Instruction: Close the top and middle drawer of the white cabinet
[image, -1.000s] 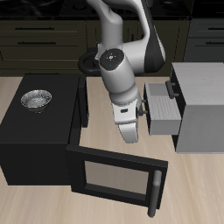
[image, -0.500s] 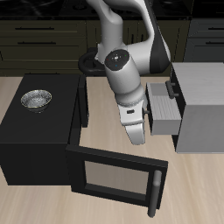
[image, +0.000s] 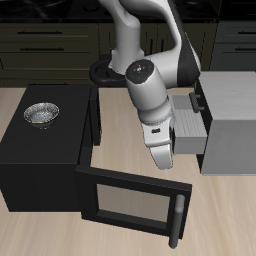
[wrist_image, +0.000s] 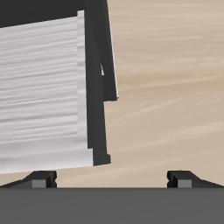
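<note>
Drawers: top drawer of white cabinet (image: 232, 120) shut, middle drawer out. Gripper (image: 165, 165) wide open, holding nothing. You push middle front in next.

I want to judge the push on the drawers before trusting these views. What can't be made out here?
- Gripper: in the exterior view the arm covers its fingers; the wrist view shows only the fingertips, so whether it touches a drawer is unclear.
- Middle drawer: partly behind the arm; its handle is not visible.
- White cabinet: cut off by the exterior view's edge.
</note>
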